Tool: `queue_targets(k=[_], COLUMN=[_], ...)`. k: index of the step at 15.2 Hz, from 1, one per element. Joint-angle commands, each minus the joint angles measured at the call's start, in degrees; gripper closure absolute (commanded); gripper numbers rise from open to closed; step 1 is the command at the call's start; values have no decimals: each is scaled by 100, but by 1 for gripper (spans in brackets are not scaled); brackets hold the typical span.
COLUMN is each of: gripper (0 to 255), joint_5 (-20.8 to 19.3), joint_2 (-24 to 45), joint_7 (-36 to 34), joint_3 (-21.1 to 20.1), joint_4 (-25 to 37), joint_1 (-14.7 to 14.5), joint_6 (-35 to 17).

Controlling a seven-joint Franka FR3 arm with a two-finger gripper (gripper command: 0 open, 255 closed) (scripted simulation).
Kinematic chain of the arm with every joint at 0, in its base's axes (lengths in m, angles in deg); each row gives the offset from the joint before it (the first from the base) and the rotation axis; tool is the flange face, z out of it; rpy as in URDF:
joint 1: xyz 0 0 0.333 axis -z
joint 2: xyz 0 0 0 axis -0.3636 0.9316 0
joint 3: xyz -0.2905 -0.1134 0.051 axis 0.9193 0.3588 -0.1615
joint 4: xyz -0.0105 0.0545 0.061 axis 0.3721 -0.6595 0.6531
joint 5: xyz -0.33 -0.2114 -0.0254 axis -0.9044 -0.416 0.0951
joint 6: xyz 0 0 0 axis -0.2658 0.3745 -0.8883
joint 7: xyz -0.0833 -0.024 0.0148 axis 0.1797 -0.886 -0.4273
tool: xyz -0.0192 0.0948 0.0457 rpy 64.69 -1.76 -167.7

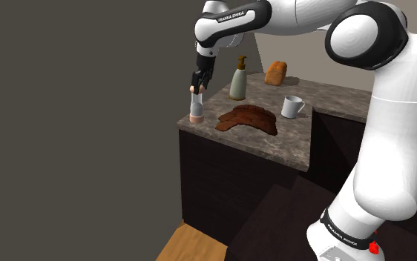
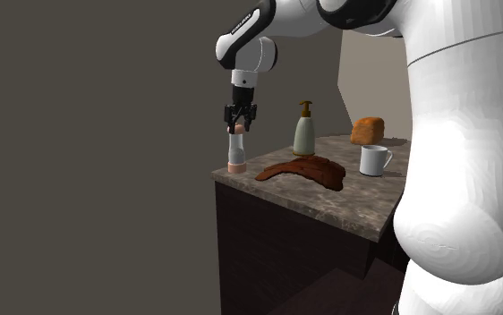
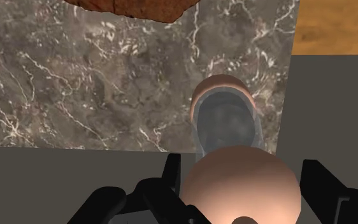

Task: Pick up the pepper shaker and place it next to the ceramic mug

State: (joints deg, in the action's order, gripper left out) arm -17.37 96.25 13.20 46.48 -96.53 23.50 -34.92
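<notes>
Shoulder view: my pincer hung straight down over the near corner of the desk, a slab of dark, white-veined marble on black cabinet fronts. The pincer was closed to a narrow gap around the rounded, pinkish-tan cap of the pepper shaker, one black finger against each side of it. The shaker was a slim upright cylinder with a clear, glassy middle and a pinkish base. It stood at the very corner of the desk, and its base appeared to rest on the stone.

Just beside it lay a flat, wavy-edged brown slab with a rough, reddish grain. Beyond that slab stood a smooth white mug, its handle turned away from the shaker and well apart from it. Farther back were a pale green soap dispenser with a brown pump and a crusty orange-brown loaf.

In the wrist view, the cap's dome sat between my fingers.
</notes>
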Motion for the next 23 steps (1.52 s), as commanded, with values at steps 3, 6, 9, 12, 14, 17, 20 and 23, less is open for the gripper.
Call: queue_targets(k=[3,6,9,12,14,17,20,23], gripper=[255,255,255,255,255,255,255,255], joint_5=[0,0,-6,-13,-17,-21,-23,-23], joint_2=[-1,3,-14,-25,-26,-17,6,45], joint_7=[1,1,-10,-24,-33,-45,-58,-69], joint_3=[0,0,2,5,6,9,11,13], joint_4=[-9,-4,130,346,498,742,1006,1294], joint_1=[1,0,2,5,7,12,18,25], joint_6=[-3,-3,148,374,527,762,1003,1252])
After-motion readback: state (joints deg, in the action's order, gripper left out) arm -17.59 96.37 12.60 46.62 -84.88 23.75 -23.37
